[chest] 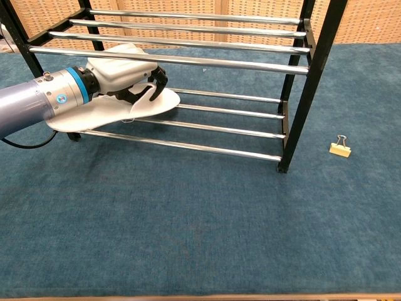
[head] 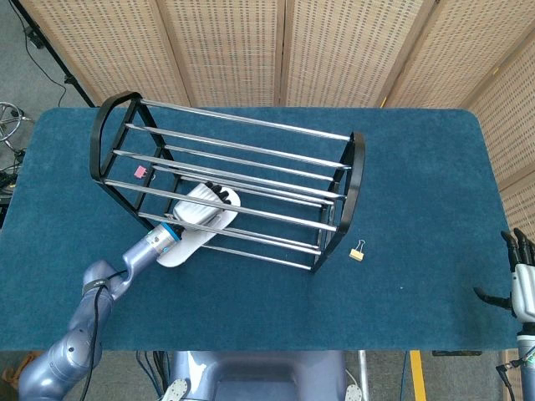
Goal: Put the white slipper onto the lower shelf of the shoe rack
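Chest view: slipper [chest: 113,106] half onto the rack's [chest: 294,94] lower shelf, not yet released.

Left hand [chest: 128,78] has its fingers curled over the slipper's upper, gripping it at the left end of the rack; the toe lies over the lower rails [chest: 213,128], while the heel sticks out over the near rail toward the table [chest: 188,232]. Letting go now could tip the slipper off the near rail, since much of its length looks unsupported. Fingers may also snag the upper front rail [chest: 188,61] on withdrawal. Right hand [head: 520,280] hangs spread and empty at the far right edge. A clip [chest: 340,148] lies right of the rack.
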Controlling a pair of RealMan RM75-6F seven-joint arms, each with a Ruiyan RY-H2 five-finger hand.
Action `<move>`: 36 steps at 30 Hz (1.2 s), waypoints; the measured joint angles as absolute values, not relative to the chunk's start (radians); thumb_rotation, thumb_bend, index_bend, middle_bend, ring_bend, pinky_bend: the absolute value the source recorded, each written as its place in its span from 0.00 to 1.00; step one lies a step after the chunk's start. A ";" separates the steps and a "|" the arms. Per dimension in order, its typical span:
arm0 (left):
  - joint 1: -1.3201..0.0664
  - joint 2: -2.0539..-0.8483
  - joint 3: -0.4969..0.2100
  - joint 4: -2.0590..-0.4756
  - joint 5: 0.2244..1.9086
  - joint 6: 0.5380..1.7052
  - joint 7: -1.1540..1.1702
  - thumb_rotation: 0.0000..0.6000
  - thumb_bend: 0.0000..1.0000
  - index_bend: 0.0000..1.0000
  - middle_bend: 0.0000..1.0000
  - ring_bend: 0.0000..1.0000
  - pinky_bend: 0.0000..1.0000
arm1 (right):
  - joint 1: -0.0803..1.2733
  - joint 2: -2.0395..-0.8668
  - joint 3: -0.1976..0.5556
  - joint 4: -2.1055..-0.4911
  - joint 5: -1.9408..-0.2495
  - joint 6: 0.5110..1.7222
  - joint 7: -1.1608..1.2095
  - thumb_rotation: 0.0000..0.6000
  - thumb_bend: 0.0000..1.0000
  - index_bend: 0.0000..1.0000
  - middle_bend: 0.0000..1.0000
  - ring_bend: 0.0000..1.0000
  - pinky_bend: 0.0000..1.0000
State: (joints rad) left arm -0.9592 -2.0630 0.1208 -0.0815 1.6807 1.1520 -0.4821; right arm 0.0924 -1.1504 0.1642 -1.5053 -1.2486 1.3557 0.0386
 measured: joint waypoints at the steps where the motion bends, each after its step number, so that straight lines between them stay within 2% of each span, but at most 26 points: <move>1: -0.961 -2.063 0.119 -0.082 1.679 1.151 -0.484 1.00 0.65 0.70 0.50 0.43 0.56 | 0.092 -1.150 0.164 -1.506 -1.250 1.357 0.039 1.00 0.00 0.00 0.00 0.00 0.00; 16: -0.969 -2.056 0.119 -0.080 1.676 1.174 -0.476 1.00 0.65 0.70 0.50 0.43 0.56 | 0.089 -1.145 0.164 -1.515 -1.253 1.363 0.038 1.00 0.00 0.00 0.00 0.00 0.00; 32: -0.985 -2.054 0.111 -0.076 1.665 1.134 -0.456 1.00 0.64 0.69 0.50 0.43 0.56 | 0.092 -1.148 0.163 -1.513 -1.248 1.357 0.031 1.00 0.00 0.00 0.00 0.00 0.00; 36: -0.986 -2.053 0.108 -0.077 1.660 1.108 -0.454 1.00 0.63 0.66 0.43 0.38 0.56 | 0.093 -1.148 0.163 -1.514 -1.247 1.356 0.029 1.00 0.00 0.00 0.00 0.00 0.00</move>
